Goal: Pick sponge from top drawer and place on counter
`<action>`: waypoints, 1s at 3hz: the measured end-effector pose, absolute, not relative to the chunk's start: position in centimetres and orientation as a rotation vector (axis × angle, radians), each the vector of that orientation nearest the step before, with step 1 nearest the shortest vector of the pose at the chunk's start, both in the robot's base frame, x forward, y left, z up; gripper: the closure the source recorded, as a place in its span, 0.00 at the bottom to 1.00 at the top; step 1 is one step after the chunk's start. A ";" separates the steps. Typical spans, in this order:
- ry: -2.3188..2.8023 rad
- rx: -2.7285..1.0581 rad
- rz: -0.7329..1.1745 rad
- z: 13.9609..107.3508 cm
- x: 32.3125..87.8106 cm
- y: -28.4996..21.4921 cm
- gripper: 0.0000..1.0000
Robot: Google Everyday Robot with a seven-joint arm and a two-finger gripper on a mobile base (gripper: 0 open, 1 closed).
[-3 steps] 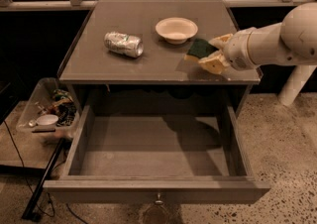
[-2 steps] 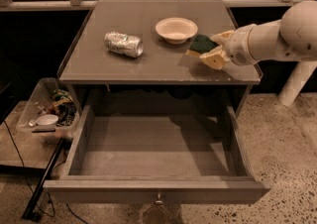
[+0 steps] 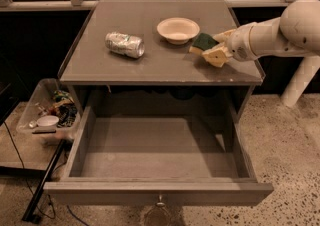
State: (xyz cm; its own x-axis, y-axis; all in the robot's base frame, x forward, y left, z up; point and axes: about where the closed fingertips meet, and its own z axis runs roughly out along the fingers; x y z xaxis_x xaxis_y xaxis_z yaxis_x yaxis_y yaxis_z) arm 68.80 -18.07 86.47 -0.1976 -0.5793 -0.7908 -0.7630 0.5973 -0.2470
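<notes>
The sponge (image 3: 201, 43) sits green side up on the counter (image 3: 150, 67), out at about 3 o'clock, just past the bowl (image 3: 178, 29). The gripper (image 3: 211, 46) comes in from the right and sits right at the sponge's 3 o'clock end. Can't tell if it's pinching it or loose. The crushed can (image 3: 124, 44) lies around 9 o'clock. The top drawer (image 3: 155, 192) hangs wide open below.

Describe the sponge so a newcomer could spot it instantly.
Start at the grey-brown counter above the open top drawer. On its right side, just right of the pale bowl and beside the robot's hand, lies the sponge. It is the only small dark green pad with yellow underneath, unlike the silver can further left.
</notes>
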 end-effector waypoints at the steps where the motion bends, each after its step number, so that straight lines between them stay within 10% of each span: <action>1: 1.919 -1.056 0.288 85.5 69.8 -18.2 1.00; 3: 1.919 -1.055 0.289 85.5 69.8 -18.2 0.81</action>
